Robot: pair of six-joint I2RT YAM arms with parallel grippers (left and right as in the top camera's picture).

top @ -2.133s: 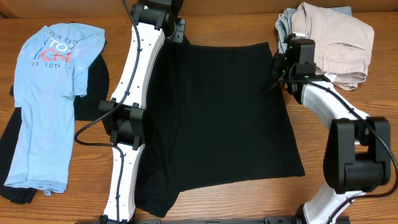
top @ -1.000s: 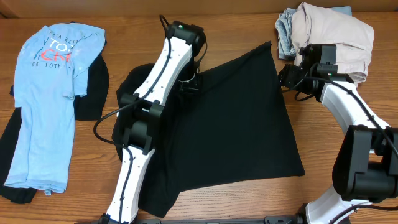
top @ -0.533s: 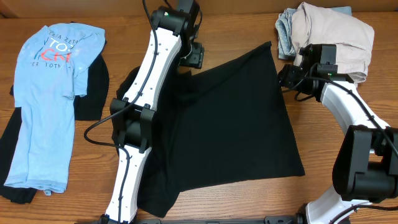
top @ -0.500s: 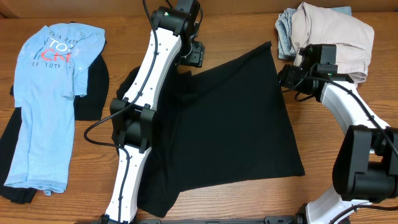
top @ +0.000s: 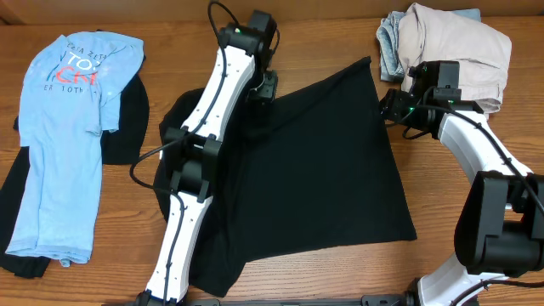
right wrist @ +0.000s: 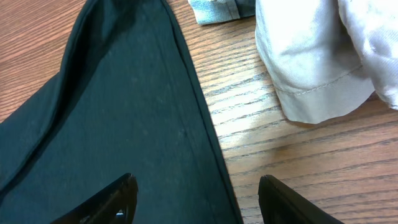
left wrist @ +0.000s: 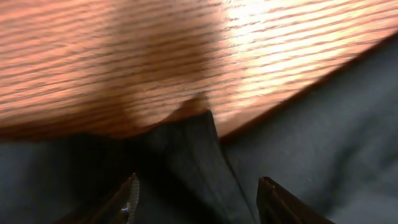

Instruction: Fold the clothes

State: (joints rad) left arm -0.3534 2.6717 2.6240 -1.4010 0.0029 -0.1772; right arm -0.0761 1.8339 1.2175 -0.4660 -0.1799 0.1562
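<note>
Black T-shirt (left wrist: 186,146) ridged up between the parted fingers of the left gripper (left wrist: 199,200), not pinched, bare wooden table (left wrist: 124,56) just beyond. Right gripper (right wrist: 199,202) likewise agape, empty, above the shirt's right edge, near a beige garment (right wrist: 311,56). Spread mid-table between both arms; light blue T-shirt (top: 64,144) far left.

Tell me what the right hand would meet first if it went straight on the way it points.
Probably the black T-shirt, close to its edge, with the table underneath; depth is unclear.
</note>
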